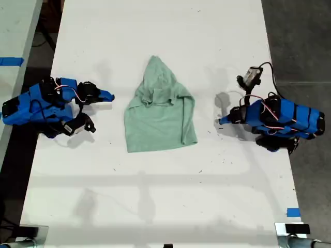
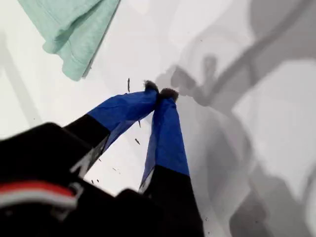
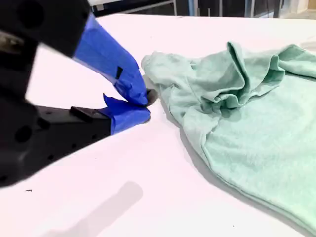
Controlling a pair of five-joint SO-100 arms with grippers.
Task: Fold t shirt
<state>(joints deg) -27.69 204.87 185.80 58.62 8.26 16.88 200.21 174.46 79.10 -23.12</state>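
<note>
The t shirt (image 1: 160, 116) lies in the middle of the white table (image 1: 165, 196), pale mint green, rumpled and partly folded over itself, bunched to a point at its far end. My first gripper (image 1: 221, 122) rests at the exterior view's right, a short gap from the shirt's edge. In the first wrist view its blue fingertips (image 2: 160, 90) meet, shut on nothing, with a shirt corner (image 2: 74, 24) beyond. My second gripper (image 1: 109, 96) sits at the exterior view's left, shut and empty (image 3: 145, 106), just short of the shirt's sleeve (image 3: 168, 66).
Both blue arms lie low on the table on either side of the shirt. Blue tape (image 1: 293, 212) marks the table's near corner at the exterior view's right. Dark floor (image 1: 300, 41) lies past that edge. A second table with tape (image 1: 10, 61) stands at the exterior view's left.
</note>
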